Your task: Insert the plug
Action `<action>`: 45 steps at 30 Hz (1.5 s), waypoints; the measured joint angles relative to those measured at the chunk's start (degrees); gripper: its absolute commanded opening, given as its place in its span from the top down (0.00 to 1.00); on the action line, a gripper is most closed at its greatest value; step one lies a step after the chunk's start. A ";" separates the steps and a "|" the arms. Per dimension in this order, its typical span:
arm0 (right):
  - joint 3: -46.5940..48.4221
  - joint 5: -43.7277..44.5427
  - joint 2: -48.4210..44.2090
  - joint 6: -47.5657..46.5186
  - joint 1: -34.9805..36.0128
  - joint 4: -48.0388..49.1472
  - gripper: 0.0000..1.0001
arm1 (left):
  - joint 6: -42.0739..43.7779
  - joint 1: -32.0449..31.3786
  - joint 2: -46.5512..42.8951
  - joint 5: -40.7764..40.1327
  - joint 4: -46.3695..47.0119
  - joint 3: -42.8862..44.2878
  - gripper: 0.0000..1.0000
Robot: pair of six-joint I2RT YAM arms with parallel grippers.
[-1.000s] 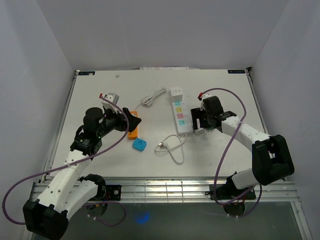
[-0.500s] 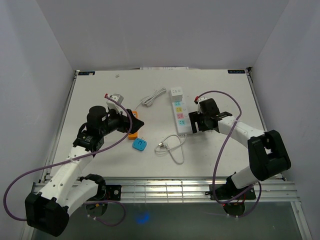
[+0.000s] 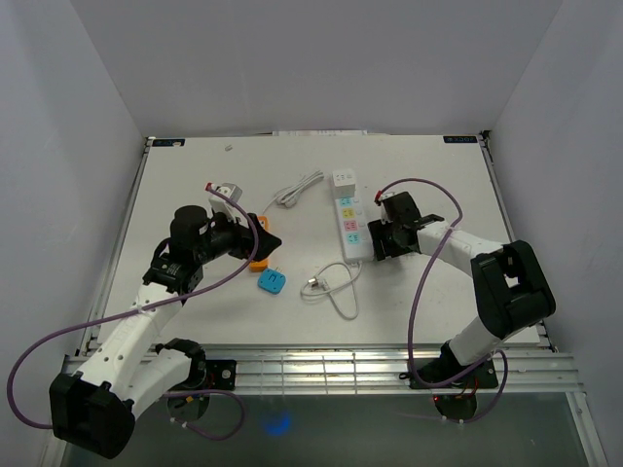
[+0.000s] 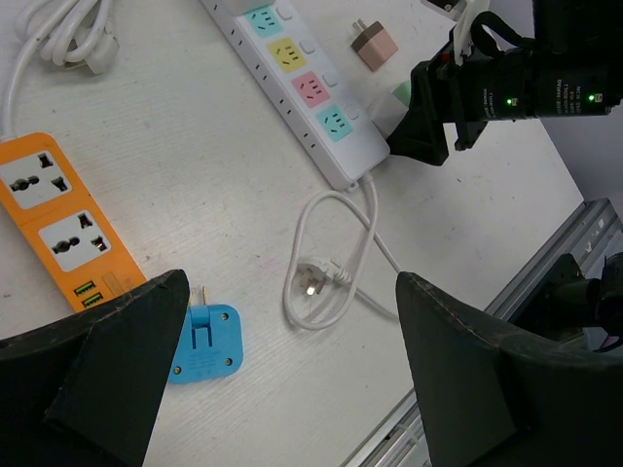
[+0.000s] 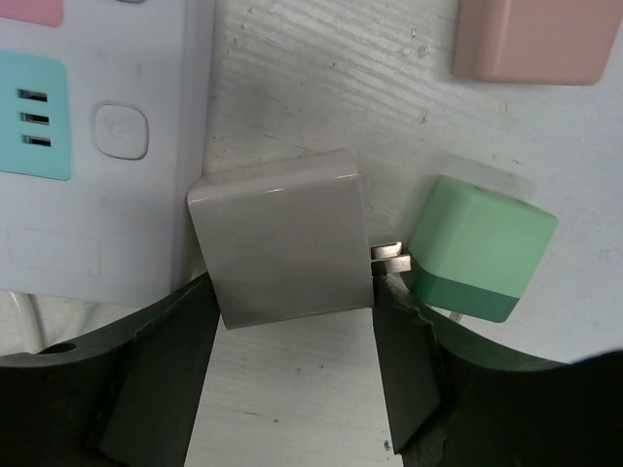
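Note:
My right gripper (image 3: 383, 241) is low on the table beside the near end of the white power strip (image 3: 348, 219). In the right wrist view its fingers (image 5: 165, 370) press both sides of a grey cube plug (image 5: 282, 233), which lies on the table against the strip's edge (image 5: 97, 146); its metal prongs point right toward a green adapter (image 5: 479, 248). My left gripper (image 3: 265, 236) is open and empty, above an orange power strip (image 4: 63, 229) and a blue plug (image 4: 202, 345).
A pink adapter (image 5: 531, 39) lies just beyond the green one. The strip's own white cord and plug (image 4: 316, 280) loop on the table near the blue plug. Another coiled white cable (image 3: 292, 190) lies farther back, left of the strip.
My right gripper has moved down beside the strip's near end and now has the grey plug between its fingers. My left arm has shifted only slightly.

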 measured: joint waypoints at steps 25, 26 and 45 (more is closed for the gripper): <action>-0.48 -16.87 -14.93 3.02 0.44 -4.20 0.49 | -0.20 -0.17 3.80 11.98 10.10 -1.79 0.02; -0.48 -18.23 -16.31 3.39 0.52 -4.55 0.49 | -0.20 -0.17 3.80 13.49 11.43 -1.97 0.02; 3.43 -35.63 -19.08 6.71 0.57 -11.67 0.52 | 24.22 -3.13 11.39 26.53 30.80 1.62 0.02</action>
